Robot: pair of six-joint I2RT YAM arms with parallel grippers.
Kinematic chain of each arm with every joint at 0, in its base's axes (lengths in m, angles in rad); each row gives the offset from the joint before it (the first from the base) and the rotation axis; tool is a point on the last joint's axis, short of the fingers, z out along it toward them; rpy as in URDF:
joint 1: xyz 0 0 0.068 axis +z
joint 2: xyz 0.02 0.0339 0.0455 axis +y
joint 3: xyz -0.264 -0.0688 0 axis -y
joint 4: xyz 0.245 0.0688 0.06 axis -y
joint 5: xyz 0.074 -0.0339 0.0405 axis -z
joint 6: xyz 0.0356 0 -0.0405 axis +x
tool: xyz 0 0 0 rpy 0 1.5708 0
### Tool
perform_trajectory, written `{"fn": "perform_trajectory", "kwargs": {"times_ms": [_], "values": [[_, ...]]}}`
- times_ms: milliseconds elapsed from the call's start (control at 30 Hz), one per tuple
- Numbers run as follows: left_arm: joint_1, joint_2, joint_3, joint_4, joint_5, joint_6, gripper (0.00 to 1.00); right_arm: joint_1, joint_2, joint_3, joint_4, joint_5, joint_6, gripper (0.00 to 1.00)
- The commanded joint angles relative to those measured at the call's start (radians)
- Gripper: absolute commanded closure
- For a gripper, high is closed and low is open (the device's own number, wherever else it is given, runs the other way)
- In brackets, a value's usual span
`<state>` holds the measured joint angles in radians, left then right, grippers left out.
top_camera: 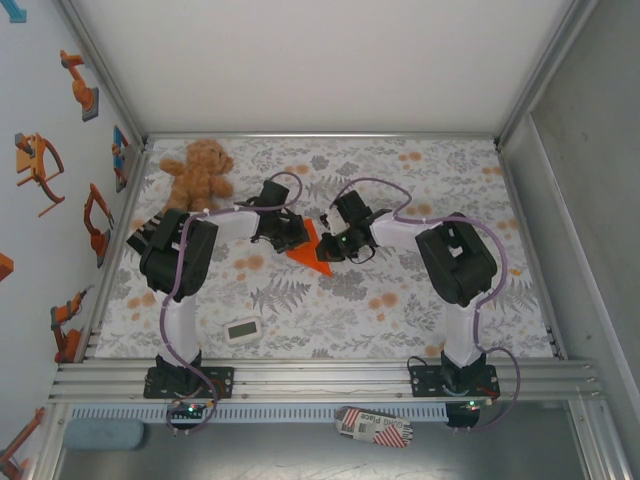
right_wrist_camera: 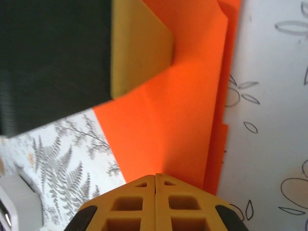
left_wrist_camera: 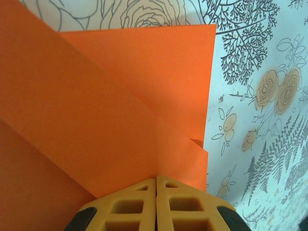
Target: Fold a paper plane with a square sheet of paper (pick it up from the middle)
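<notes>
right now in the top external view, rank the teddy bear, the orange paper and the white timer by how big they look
1. teddy bear, clearly largest
2 and 3. orange paper and white timer: about alike as seen. The paper is partly covered, so no ranking between them.

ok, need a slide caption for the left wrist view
Left end effector, shut, tips at the folded orange paper on a floral table cover.
</notes>
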<state>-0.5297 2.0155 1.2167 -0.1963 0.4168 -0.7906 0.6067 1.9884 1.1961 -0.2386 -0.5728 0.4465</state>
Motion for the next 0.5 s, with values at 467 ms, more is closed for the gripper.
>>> {"fn": "perform_trajectory", "kwargs": {"times_ms": [467], "values": [[-0.004,-0.128,-0.027,0.086,0.054,0.032,0.91,0.005,0.045,-0.026,-0.123,0.085,-0.068,1.0]]}}
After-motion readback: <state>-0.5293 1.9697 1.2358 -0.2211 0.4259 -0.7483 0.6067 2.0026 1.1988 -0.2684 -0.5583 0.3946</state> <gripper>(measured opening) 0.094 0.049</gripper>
